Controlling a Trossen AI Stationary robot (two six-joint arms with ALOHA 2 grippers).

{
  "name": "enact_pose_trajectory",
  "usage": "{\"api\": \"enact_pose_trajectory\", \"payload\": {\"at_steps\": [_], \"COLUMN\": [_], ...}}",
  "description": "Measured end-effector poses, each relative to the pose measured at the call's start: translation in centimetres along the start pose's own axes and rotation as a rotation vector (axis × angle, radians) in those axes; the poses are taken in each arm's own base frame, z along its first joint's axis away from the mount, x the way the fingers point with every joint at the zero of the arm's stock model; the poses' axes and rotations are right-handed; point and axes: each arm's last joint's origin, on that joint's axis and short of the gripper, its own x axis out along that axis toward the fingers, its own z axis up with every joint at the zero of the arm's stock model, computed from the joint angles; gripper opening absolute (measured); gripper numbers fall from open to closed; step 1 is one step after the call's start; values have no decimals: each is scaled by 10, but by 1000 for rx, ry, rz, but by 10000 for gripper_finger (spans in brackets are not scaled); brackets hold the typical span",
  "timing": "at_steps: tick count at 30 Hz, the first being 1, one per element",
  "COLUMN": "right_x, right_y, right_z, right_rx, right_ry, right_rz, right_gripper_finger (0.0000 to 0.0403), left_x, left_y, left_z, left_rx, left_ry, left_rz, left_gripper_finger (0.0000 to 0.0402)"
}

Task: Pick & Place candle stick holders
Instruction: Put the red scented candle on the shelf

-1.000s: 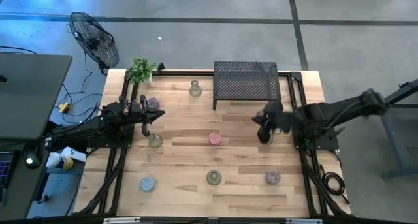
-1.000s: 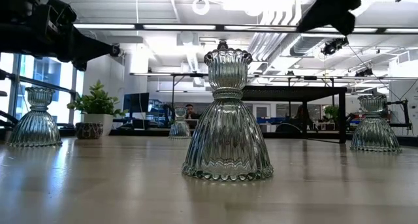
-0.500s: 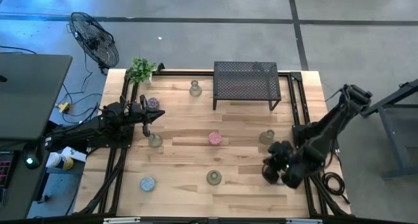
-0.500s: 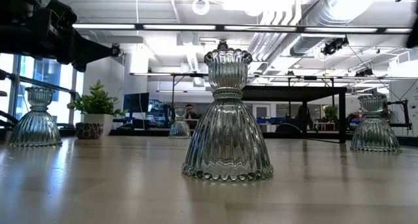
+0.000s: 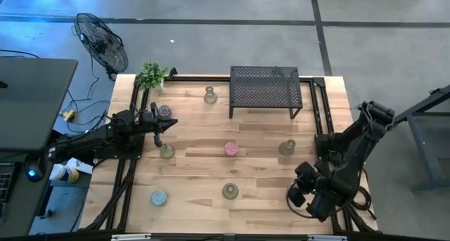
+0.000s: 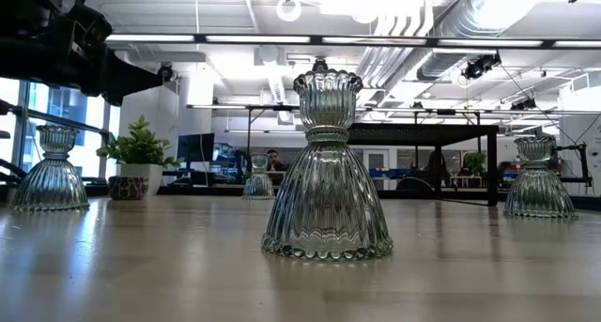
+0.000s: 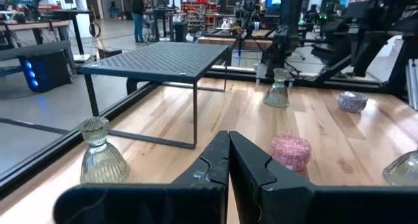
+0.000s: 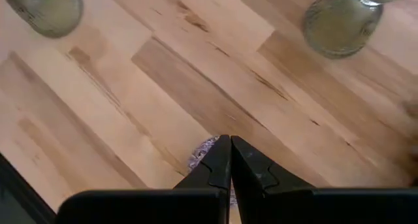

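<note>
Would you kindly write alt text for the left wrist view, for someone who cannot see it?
The left pincer, shut and empty, points across a wooden table toward a pink candle stick holder. A clear glass holder stands beside a black mesh rack; another clear holder stands farther off.

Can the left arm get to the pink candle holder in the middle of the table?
Probably yes. The left gripper hangs just left of the pink candle holder, with bare table between them. Only an olive holder stands close below the gripper. Its fingers are shut, so they would need to open first.
</note>
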Motion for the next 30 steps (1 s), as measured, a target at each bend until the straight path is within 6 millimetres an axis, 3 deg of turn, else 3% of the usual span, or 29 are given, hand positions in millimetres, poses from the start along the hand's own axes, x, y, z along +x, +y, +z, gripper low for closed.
{"api": "enact_pose_trajectory", "payload": {"at_steps": [10, 13, 17, 25, 30], "right_x": [15, 17, 20, 35, 51], "right_y": [6, 9, 13, 9, 14], "right_z": [-13, -10, -7, -13, -22], "right_rx": [100, 86, 49, 55, -36], "right_ry": [88, 158, 191, 198, 188], "right_rz": [97, 91, 108, -46, -95], "right_gripper_finger": [3, 27, 103, 314, 388], "left_x": [0, 0, 0, 0, 0], "left_y": [0, 1, 1, 0, 0], "left_z": [0, 1, 0, 0, 0], "left_rx": [62, 62, 61, 53, 53], "left_ry": [-5, -5, -2, 1, 1], "left_rz": [7, 20, 21, 16, 14], "left_gripper_finger": [0, 0, 0, 0, 0]}}
